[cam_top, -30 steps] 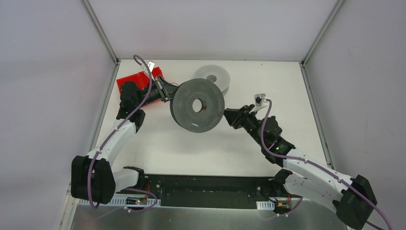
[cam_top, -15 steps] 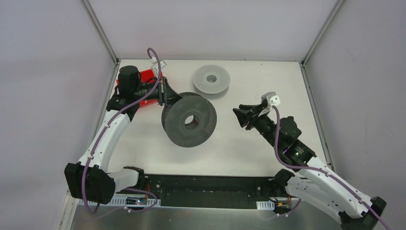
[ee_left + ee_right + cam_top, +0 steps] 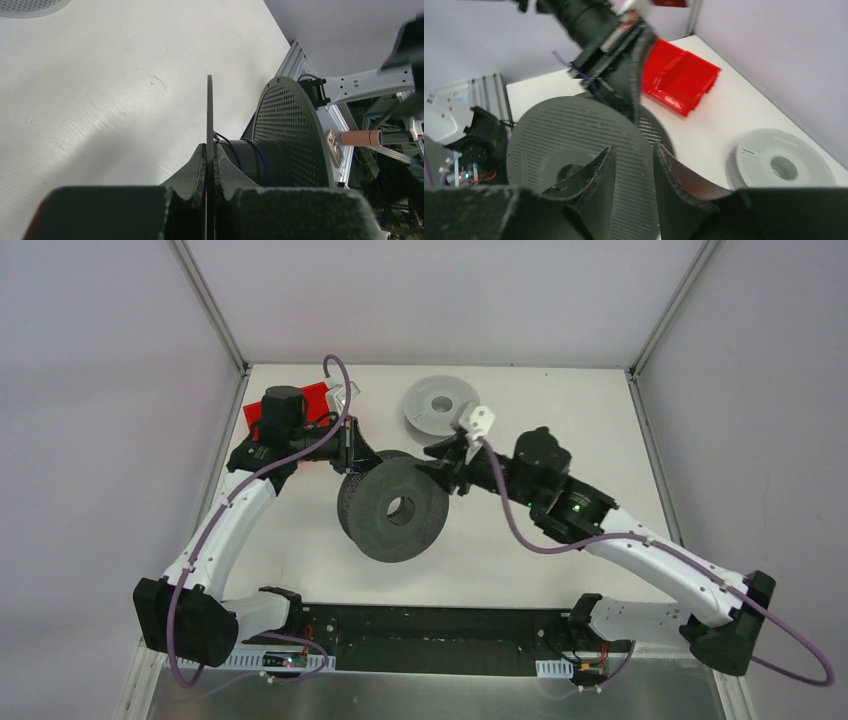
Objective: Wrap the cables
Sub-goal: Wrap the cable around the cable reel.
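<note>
A dark grey perforated spool is held up in the air over mid-table. My left gripper is shut on the thin rim of one flange, and the left wrist view shows both jaws pinching that rim. The cable, a thin dark wire, makes a couple of loops around the spool's hub between the flanges. My right gripper is open and empty at the spool's upper right. In the right wrist view its jaws frame the flange face without touching it.
A light grey spool lies flat at the back centre and also shows in the right wrist view. A red bin sits at the back left behind the left wrist. A black rail runs along the near edge.
The left gripper has brought the dark spool down and toward the near side. The right arm has swung left from the right side up to the spool.
</note>
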Controlling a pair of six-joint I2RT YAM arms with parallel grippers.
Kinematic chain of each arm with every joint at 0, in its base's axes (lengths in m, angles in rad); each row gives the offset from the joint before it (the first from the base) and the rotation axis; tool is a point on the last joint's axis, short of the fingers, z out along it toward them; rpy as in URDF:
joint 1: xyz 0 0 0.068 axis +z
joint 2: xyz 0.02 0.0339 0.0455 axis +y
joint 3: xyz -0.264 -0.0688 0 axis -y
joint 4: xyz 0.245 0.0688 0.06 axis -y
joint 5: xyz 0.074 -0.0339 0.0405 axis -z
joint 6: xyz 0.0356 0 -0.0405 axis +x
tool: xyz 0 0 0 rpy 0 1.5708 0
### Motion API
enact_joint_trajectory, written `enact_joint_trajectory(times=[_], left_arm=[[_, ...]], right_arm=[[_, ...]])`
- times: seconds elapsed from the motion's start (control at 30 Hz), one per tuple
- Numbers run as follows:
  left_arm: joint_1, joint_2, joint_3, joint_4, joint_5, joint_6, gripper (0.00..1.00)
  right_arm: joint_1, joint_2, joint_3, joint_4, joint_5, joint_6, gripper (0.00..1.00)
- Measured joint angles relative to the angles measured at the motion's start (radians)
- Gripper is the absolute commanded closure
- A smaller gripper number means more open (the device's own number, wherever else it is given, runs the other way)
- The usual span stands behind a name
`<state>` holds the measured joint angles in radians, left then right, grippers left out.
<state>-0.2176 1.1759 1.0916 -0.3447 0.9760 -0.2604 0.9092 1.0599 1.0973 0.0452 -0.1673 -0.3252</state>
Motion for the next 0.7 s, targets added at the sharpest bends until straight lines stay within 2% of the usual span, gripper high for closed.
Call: enact_joint_trajectory(times=[0.13, 0.27, 0.47, 0.7], left_arm=[[-0.011, 0.000, 0.000, -0.006, -0.034, -0.001, 1.00], [-0.013, 0.000, 0.000, -0.010, -0.064, 0.000, 1.00], [-0.011, 0.001, 0.000, -0.023, -0.126, -0.010, 1.00], [-0.011, 0.000, 0.000, -0.043, -0.158, -0.016, 1.00]], right_arm=[[0.138, 0.124, 0.025, 0.028, 0.040, -0.086, 0.64], [0.211, 0.242, 0.071, 0.042, 0.065, -0.144, 0.63], [0.286, 0.369, 0.164, 0.136, 0.150, -0.219, 0.61], [0.327, 0.459, 0.191, 0.213, 0.251, -0.303, 0.61]])
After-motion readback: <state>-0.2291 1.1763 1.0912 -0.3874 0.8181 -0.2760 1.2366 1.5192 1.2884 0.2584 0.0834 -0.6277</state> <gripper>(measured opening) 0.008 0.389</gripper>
